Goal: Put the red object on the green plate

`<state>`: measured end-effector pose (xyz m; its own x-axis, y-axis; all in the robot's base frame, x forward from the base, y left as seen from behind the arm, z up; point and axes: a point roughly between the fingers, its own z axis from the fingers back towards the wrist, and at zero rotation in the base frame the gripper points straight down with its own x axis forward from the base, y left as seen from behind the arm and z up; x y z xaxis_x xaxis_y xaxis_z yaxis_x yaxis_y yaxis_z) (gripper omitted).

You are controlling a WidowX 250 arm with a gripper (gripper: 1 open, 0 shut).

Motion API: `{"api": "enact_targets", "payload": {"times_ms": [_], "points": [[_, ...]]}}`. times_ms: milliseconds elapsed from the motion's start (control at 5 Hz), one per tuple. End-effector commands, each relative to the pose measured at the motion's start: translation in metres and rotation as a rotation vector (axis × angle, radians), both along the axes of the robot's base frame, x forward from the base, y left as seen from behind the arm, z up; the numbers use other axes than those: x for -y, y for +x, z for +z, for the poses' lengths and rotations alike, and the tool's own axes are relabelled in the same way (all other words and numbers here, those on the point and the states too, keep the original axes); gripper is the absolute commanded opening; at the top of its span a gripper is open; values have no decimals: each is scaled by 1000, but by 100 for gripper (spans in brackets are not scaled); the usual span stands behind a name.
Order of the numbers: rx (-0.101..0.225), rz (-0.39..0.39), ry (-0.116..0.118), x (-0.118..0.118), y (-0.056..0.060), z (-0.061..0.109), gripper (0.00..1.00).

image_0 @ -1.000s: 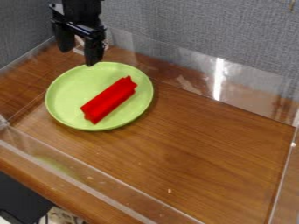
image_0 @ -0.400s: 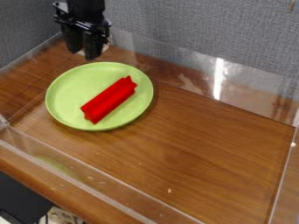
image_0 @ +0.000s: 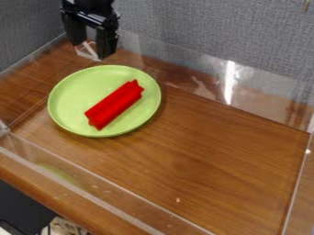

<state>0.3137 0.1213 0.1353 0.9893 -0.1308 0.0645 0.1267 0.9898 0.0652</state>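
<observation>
The red object [image_0: 114, 102], a matte red fluted block, lies diagonally on the green plate [image_0: 73, 92], a round lime-green plate on the left of the wooden table. My black gripper [image_0: 92, 48] hangs above the plate's far rim, pointing down, clear of the block. Its two fingers stand apart with nothing between them, so it is open.
A clear acrylic wall [image_0: 227, 78] rings the wooden tabletop [image_0: 208, 156] on all sides. A grey fabric backdrop stands behind it.
The gripper has risen a little and drifted slightly right, away from the plate's far rim. The block and plate have not moved.
</observation>
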Motion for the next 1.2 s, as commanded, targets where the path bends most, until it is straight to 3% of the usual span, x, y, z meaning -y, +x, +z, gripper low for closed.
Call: {"api": "enact_targets", "payload": {"times_ms": [0,200,400,600,1000], "points": [[66,41,25,-12,6,13,100],[47,50,17,-3,6,11,100],[40,128,32,-11,14,-2,100],[64,194,40,-14,17,0,100],[106,80,46,-3,16,29,100]]}}
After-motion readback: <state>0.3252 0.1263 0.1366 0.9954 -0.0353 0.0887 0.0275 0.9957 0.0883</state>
